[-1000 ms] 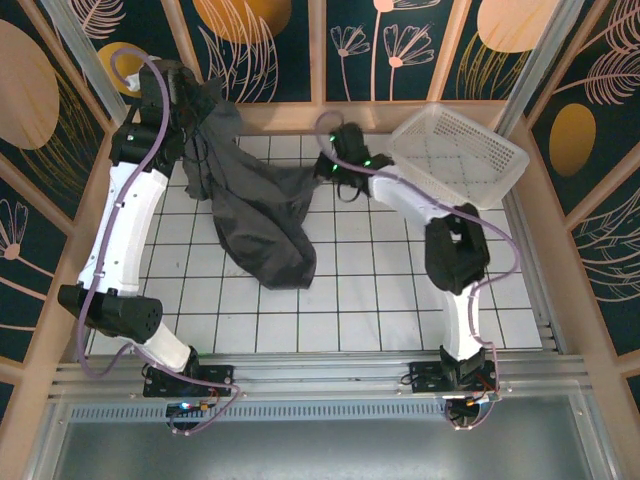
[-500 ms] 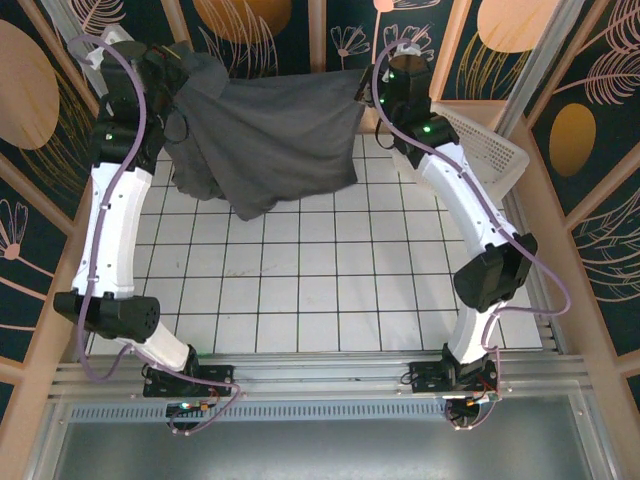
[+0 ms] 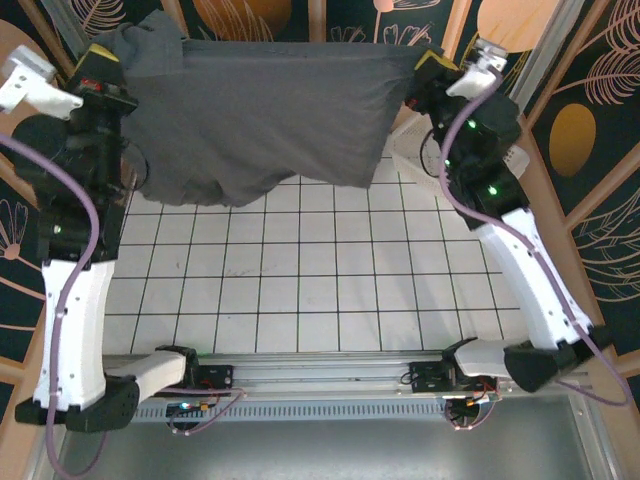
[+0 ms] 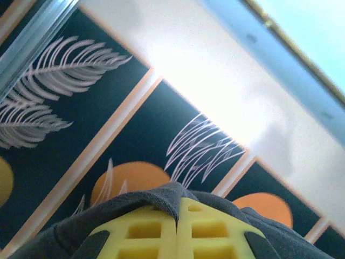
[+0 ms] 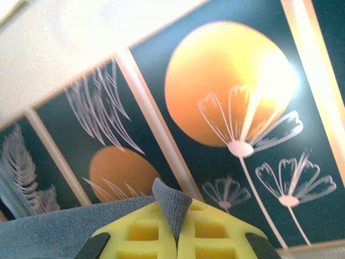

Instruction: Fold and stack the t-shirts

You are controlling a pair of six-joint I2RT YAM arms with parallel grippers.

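Note:
A dark grey t-shirt (image 3: 270,115) hangs stretched in the air between both arms, high above the far end of the tiled table. My left gripper (image 3: 105,62) is shut on its upper left corner. My right gripper (image 3: 432,65) is shut on its upper right corner. In the left wrist view the cloth (image 4: 167,195) is pinched between the yellow pads (image 4: 140,232) of my left gripper (image 4: 176,216). In the right wrist view a fold of the cloth (image 5: 171,205) pokes up between the yellow pads (image 5: 213,232) of my right gripper (image 5: 176,226). The shirt's lower edge sags lowest at left and middle.
A white mesh basket (image 3: 410,150) sits at the far right of the table (image 3: 300,290), mostly hidden behind the right arm. Patterned walls with wooden posts (image 3: 318,20) close in the back and sides. Both arm bases stand on the near rail (image 3: 320,375).
Both grippers have risen and spread apart, lifting the t-shirt off the table and pulling it from a bunched drape into a wide hanging sheet.

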